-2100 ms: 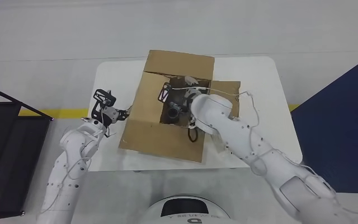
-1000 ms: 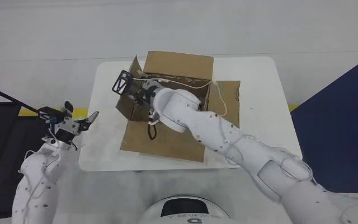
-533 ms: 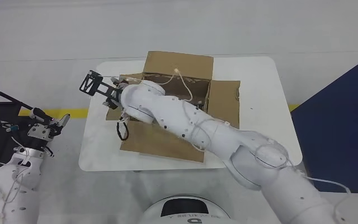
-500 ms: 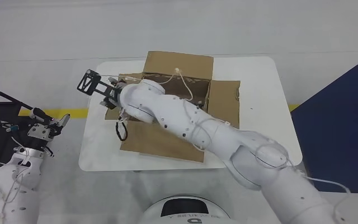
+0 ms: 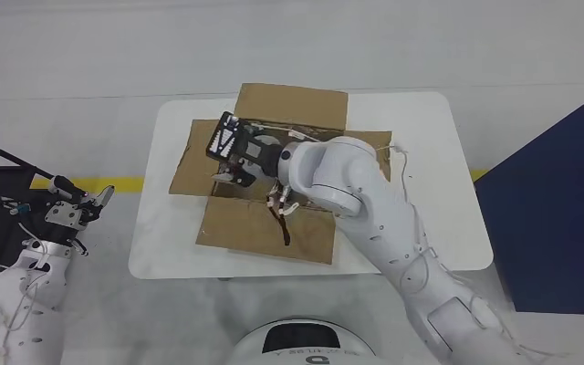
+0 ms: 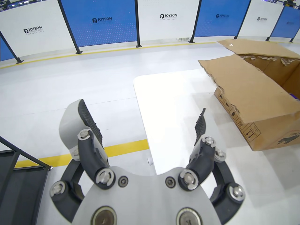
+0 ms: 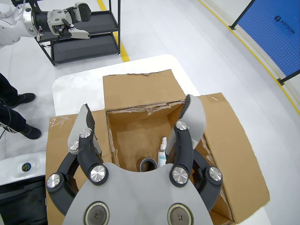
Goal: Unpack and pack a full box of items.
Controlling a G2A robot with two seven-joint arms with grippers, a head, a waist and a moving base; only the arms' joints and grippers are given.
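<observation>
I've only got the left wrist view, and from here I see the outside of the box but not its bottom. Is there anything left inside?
Observer: Yes. The right wrist view shows a small spray bottle down in the box, close to one wall.
Operator: Anything else in there?
Observer: A dark roll sits next to the bottle, with its hole facing up.
Operator: And where's the other arm?
Observer: The right gripper hovers above the open box with its fingers open, holding nothing.
</observation>
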